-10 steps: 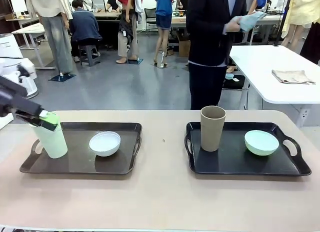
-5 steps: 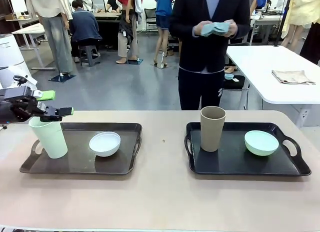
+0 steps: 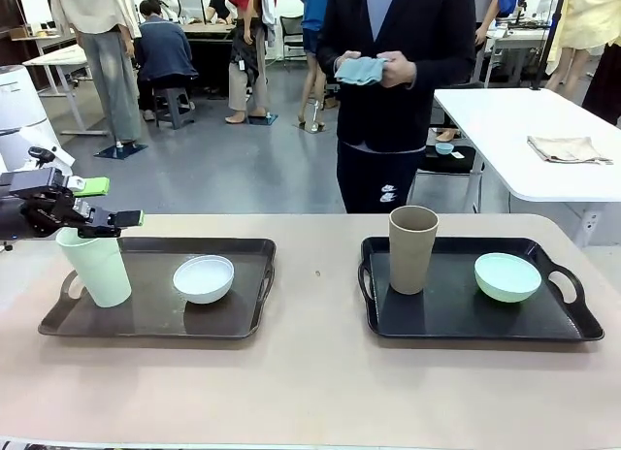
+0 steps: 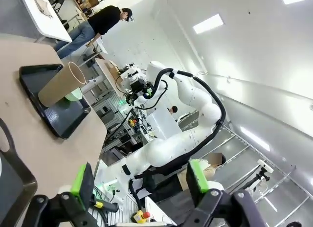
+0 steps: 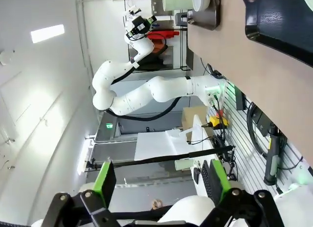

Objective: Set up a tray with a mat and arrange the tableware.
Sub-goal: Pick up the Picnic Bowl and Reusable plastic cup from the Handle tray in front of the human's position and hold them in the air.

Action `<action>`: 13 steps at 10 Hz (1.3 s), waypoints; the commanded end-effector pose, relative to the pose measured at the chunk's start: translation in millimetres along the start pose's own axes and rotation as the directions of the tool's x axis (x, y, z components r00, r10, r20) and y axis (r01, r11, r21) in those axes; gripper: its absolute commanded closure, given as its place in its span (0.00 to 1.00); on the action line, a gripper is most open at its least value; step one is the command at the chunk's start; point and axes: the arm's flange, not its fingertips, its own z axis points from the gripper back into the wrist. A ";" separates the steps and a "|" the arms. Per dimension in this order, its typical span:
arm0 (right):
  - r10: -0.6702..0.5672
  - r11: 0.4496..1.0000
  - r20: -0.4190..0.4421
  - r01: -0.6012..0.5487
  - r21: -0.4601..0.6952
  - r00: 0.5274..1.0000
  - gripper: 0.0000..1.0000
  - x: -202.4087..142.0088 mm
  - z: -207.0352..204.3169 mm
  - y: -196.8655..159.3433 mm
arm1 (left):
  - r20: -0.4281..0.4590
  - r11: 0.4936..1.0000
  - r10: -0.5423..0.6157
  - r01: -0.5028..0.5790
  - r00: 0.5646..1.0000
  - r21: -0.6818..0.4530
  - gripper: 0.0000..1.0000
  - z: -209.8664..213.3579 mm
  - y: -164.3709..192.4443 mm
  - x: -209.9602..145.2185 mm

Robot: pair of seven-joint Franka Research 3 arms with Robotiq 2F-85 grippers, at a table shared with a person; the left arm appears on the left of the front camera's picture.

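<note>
- Front view shows a beige table (image 3: 310, 392) spanning the near scene, with two black trays on it, well apart.
- A person (image 3: 398, 72) in dark clothes stands at the far side, both hands holding a folded light-blue cloth (image 3: 361, 70) at chest height.
- On the left tray (image 3: 155, 332) stand the pale green cup (image 3: 95, 268), upright at its left end, and the white bowl (image 3: 204, 277) just right of it, apart from the cup.
- On the right tray (image 3: 456, 319) the tan-brown cup (image 3: 412, 248) stands upright at the left end; the mint green bowl (image 3: 507, 276) sits toward the right end, apart from the cup.
- At the far left, the left gripper (image 3: 107, 203) hangs just above the pale green cup's rim, lying sideways with its fingers spread and nothing between them. Its own wrist view confirms the wide gap.
- In the right wrist view, the right gripper (image 5: 159, 180) points away from the table edge, green pads wide apart and holding nothing.
</note>
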 end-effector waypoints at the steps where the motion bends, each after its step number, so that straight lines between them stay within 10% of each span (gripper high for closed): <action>1: 0.020 1.000 -0.016 -0.020 -0.001 1.000 0.00 -3.5 1.5 -2.3 | -0.015 1.000 -0.028 0.028 0.999 -0.002 0.00 2.4 -2.4 -0.8; 13: 0.020 1.000 -0.016 -0.020 -0.001 1.000 0.00 -3.5 1.5 -2.3 | -0.015 1.000 -0.028 0.028 0.999 -0.002 0.00 2.4 -2.4 -0.8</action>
